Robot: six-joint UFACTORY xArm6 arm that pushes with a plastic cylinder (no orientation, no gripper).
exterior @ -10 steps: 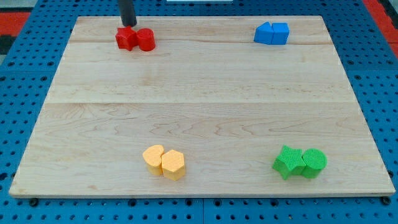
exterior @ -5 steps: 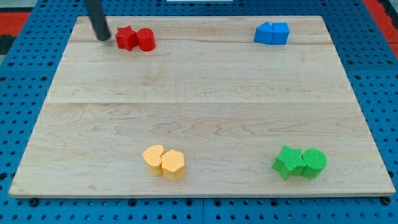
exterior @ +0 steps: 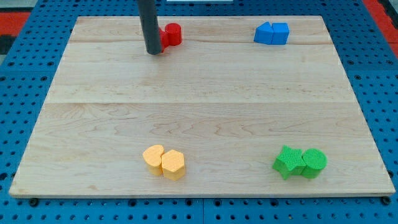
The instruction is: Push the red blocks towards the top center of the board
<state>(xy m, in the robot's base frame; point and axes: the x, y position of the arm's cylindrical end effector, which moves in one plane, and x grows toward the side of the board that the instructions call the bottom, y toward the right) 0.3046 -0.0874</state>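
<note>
Two red blocks sit near the board's top edge, left of centre. The red cylinder (exterior: 173,33) is in plain sight. The other red block (exterior: 163,38) is mostly hidden behind my rod, so its shape cannot be made out. My tip (exterior: 154,52) rests on the board just left of and below the red blocks, touching or nearly touching the hidden one.
Two blue blocks (exterior: 272,33) sit at the top right. Two yellow blocks (exterior: 164,162) lie at the bottom left of centre. Two green blocks (exterior: 300,162) lie at the bottom right. The wooden board (exterior: 199,106) rests on a blue pegboard.
My tip went from above the red blocks to their left, then swept right. The red blocks slid right and slightly up along the top edge.
</note>
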